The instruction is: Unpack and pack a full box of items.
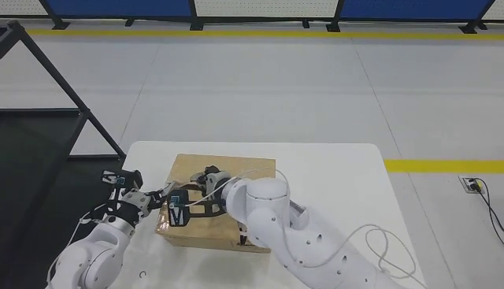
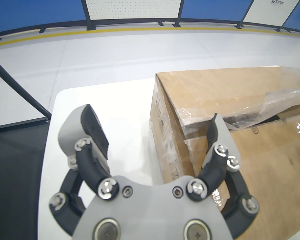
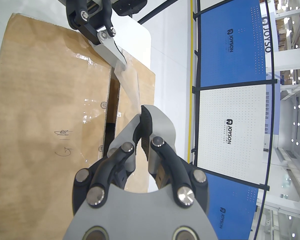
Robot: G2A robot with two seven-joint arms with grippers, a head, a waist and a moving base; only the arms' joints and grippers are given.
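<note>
Top view: cardboard box [image 1: 244, 167] sits mid-table [image 1: 339, 171], long axis running 9 to 3 o'clock. Both arms meet over its 9 o'clock end, and the fingers are hard to make out from here.

Right wrist view: resolves the grip. The right gripper [image 3: 142, 113] is pressed together, pinching one end of a clear tape strip [image 3: 130, 86]. The strip is lifted off the top and runs along the centre seam towards 9 o'clock. The top flaps [image 3: 52, 96] are slightly parted, with a dark gap between them.

Left wrist view: left gripper [image 2: 152, 119] is spread wide and holds nothing. One finger [image 2: 216, 133] rests on the flap edge at the box's 9 o'clock end, right where the strip's far end sits. The other finger [image 2: 93, 128] hangs over bare table, clear of the box side. This view also shows glossy tape wrapped over the box corner [image 2: 190, 116] and down the end wall.
</note>
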